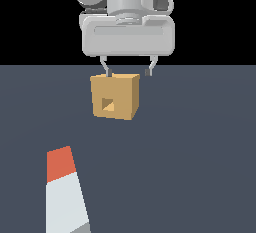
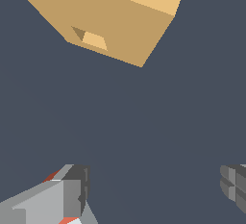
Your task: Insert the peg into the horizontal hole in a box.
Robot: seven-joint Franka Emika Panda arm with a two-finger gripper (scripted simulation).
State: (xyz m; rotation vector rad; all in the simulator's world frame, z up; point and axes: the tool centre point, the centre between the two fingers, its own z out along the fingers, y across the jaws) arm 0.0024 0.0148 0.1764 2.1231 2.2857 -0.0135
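Observation:
The peg (image 1: 64, 192) lies on the dark floor near the exterior view's lower left, pale grey-white with its orange-red end pointing toward the box. The tan-orange box (image 1: 126, 94) rests farther back, and the square hole (image 1: 108, 105) in its front face shows dark inside. My gripper (image 1: 128, 73) hangs higher than the box and in front of it, open, with nothing between its fingers. In the wrist view the box (image 2: 129, 26) and its hole (image 2: 91, 39) lie ahead of my gripper (image 2: 153, 189). A sliver of the peg (image 2: 50, 176) shows behind one finger (image 2: 72, 192).
A flat dark grey-blue floor (image 1: 200, 167) spreads around the box and peg, ending at a black background behind the arm.

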